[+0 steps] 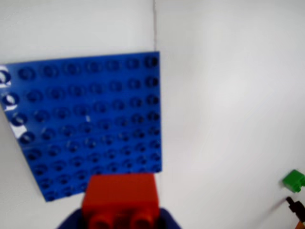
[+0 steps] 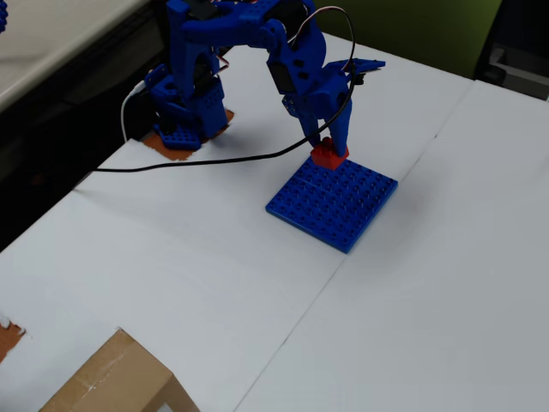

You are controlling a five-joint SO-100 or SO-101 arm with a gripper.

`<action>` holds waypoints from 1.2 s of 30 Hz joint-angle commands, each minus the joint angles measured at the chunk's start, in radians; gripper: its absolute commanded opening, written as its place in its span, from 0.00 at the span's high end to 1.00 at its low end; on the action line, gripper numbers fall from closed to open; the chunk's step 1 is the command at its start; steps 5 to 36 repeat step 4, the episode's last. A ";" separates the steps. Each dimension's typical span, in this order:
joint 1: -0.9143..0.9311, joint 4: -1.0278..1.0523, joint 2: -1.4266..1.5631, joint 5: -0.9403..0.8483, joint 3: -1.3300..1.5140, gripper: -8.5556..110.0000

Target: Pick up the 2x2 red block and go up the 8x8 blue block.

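- Presently, I counted one red block [image 2: 328,154] and one blue studded plate [image 2: 333,202]; a second, smaller blue plate [image 2: 182,137] sat under the arm's base [image 2: 184,107].
- My gripper [image 2: 329,146] was closed on the red block, a blue finger [image 2: 341,129] against each side; in the wrist view the block [image 1: 121,198] filled the bottom edge, studs toward the camera.
- The red block stood at the far edge of the blue studded plate in the overhead view; I could not tell whether it touched the plate or hung just above it.
- A black cable [image 2: 214,161] ran from the table's left edge across toward the arm, near the plate but clear of it.
- A cardboard box [image 2: 116,382] lay at the bottom edge, well apart.
- A small green piece [image 1: 294,180] showed at the right edge of the wrist view.
- The surface was white table [image 2: 429,292] with a seam running beside the plate; a green wall [image 2: 412,30] stood behind.
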 commanded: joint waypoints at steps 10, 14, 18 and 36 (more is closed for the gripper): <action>0.002 0.006 0.060 -0.212 -0.009 0.92; 0.002 0.006 0.060 -0.212 -0.009 0.92; 0.002 0.006 0.060 -0.212 -0.009 0.92; 0.002 0.006 0.060 -0.212 -0.009 0.92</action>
